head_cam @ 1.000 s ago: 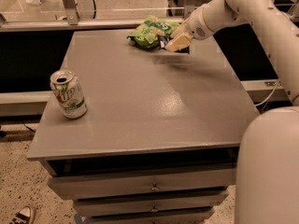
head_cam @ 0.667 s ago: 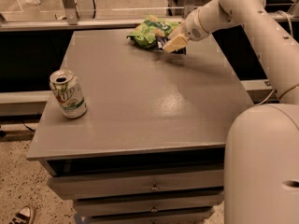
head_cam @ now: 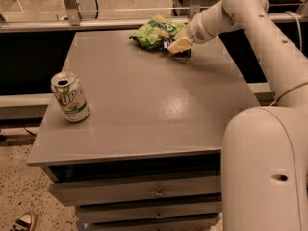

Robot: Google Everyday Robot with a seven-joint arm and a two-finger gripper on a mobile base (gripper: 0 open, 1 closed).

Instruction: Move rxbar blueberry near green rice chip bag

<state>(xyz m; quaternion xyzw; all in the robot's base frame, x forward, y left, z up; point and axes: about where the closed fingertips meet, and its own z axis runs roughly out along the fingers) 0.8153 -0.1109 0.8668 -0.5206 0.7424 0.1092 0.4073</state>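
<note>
In the camera view, the robot's white arm (head_cam: 250,18) reaches from the right edge across the far right part of the grey tabletop (head_cam: 159,109). Its gripper (head_cam: 177,48) sits low at the far side, just right of the green rice chip bag (head_cam: 153,32). The cream-coloured fingers (head_cam: 180,44) are opening around the rxbar blueberry (head_cam: 185,53), with a sliver of its dark navy wrapper showing below and beside them. The bar is at or just above the surface, right beside the bag's right-hand end; whether it rests on the tabletop or touches the bag cannot be told. The low gripper, tipped toward the bag, fits setting the bar down next to it, so the task seems close to done, with only the rest of the release and the lift-away left. The crinkly bag lies flat near the far edge and could shift if nudged, so a straight upward exit would be the safer move. A green-and-white 7UP can (head_cam: 70,97) stands upright near the left front edge, well apart from both items and out of the arm's way. Below the tabletop are drawer fronts (head_cam: 156,192).
</note>
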